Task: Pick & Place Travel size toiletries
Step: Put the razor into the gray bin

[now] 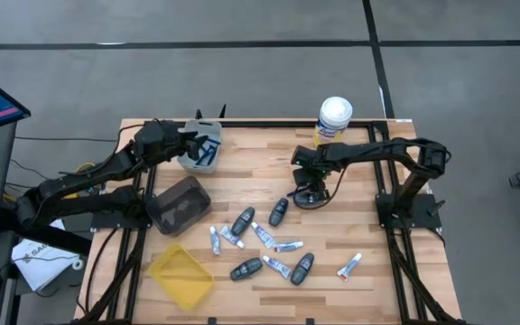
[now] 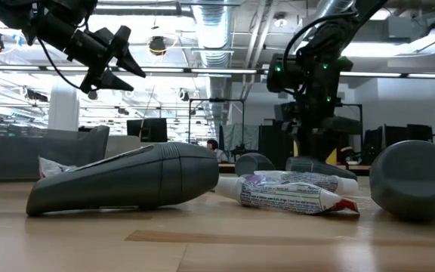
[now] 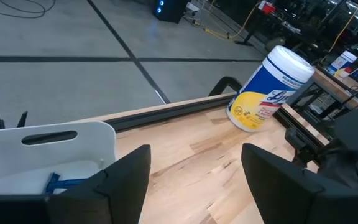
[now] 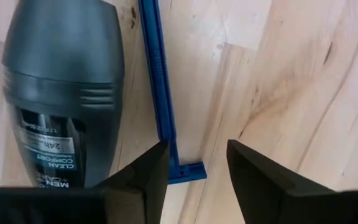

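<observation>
Overhead and wrist views of a two-arm station at a wooden table (image 1: 359, 226). The right end effector (image 1: 312, 191) is hanging low over the table's middle-right area, its fingers (image 4: 145, 177) parted and holding nothing; between them, the right wrist view is showing a slim blue razor (image 4: 160, 87) lying flat on the wood, with a dark grey deodorant stick (image 4: 61, 87) lying just beside it, the two close but seemingly not touching. The left end effector (image 1: 188, 140) is hovering over a white bin (image 1: 201, 149) near the table's far-left edge, its fingers (image 3: 126, 180) spread and empty; more blue razors are resting inside that bin. A dark mesh basket (image 1: 179, 206) is sitting nearer the front from the bin, and a yellow tray (image 1: 181, 275) is lying at the front-left corner.

The remaining toiletries are lying scattered across the front centre of the table: several grey oval deodorant sticks (image 1: 242, 220) and small white tubes (image 1: 287, 246), with one tube (image 1: 348, 265) lying apart toward the right. In the low view, a deodorant stick (image 2: 127, 181) and a crumpled tube (image 2: 297, 195) are lying on their sides, apparently end to end. A yellow wipes canister (image 1: 334, 120) with a white lid is standing upright at the far edge.
</observation>
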Available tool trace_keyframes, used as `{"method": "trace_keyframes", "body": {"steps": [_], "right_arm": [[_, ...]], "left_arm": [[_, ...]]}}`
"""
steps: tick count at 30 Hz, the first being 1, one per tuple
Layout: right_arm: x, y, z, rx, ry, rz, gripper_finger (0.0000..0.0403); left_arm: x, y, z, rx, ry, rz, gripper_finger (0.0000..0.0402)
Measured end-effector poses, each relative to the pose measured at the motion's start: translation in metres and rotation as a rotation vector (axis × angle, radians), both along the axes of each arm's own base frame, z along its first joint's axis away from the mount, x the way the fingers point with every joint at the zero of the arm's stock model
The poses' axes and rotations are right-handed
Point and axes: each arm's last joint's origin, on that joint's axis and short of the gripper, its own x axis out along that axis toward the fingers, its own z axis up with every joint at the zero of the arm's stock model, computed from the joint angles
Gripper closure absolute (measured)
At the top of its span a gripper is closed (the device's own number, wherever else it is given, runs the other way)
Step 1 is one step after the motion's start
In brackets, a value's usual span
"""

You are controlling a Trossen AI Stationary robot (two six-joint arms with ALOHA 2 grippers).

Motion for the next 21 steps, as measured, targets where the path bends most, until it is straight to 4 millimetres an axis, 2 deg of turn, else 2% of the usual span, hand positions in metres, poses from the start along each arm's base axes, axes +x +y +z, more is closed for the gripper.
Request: {"method": "trace_keyframes", "body": {"steps": [12,21], "right_arm": [[-0.005,0.007,0.022,-0.004,-0.072,0.019,0.0253],[-0.003,0.008,0.002,0.028,0.023,0.010,0.0265]], "left_arm": [[0.001,-0.001,0.000,0.000,-0.001,-0.006,0.0156],[0.001,-0.002,0.000,0.000,-0.002,-0.013,0.0156]]}}
